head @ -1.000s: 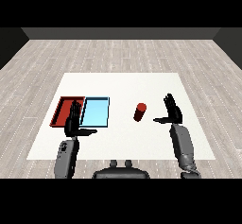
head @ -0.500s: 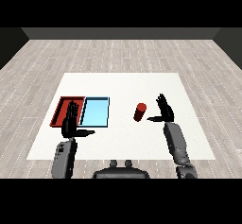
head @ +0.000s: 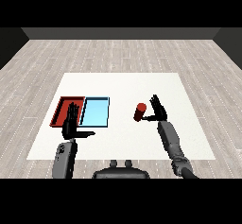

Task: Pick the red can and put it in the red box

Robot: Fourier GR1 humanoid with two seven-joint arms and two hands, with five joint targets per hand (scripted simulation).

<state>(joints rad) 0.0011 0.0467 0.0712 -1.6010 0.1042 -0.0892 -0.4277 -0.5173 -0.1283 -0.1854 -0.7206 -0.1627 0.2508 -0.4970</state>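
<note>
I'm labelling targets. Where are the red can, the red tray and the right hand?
red can [head: 140, 112], head view, middle of its side
red tray [head: 60, 110], head view, bare floor
right hand [head: 159, 109], head view, palm

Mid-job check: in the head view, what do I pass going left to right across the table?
Red tray → left hand, open in front of the trays → light blue tray → red can, upright on the table → right hand, open beside the can.
</note>
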